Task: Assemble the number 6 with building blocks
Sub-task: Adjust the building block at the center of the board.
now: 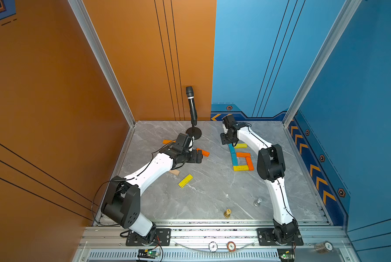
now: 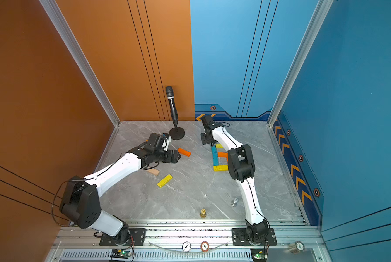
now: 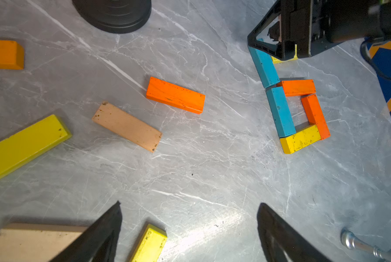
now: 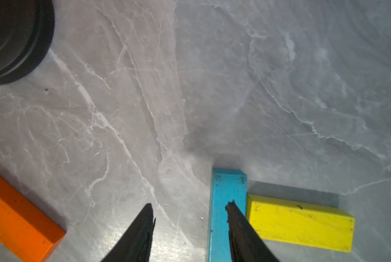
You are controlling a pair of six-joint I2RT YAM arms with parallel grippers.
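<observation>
Several building blocks form a figure at the right centre: two blue bars (image 1: pixel 233 154) end to end, two orange bars (image 1: pixel 246 158), a yellow bar (image 1: pixel 241 168) at the near end and a yellow bar (image 1: pixel 241 145) at the far end. My right gripper (image 4: pixel 190 203) is open just above the far blue bar (image 4: pixel 224 188). One fingertip (image 4: pixel 235 217) lies over that bar, beside the yellow one (image 4: pixel 301 224). My left gripper (image 3: pixel 190 203) hangs wide open over bare table, holding nothing. Loose orange (image 3: pixel 175 95), tan (image 3: pixel 126 126) and yellow (image 3: pixel 24 145) blocks lie beyond it.
A microphone on a round black stand (image 1: pixel 193 132) rises at the back centre. Another orange block (image 1: pixel 167 142) lies behind the left wrist. A gold chess piece (image 1: pixel 227 212) and a silver one (image 1: pixel 257 202) stand near the front. Walls close in the table's left, back and right sides.
</observation>
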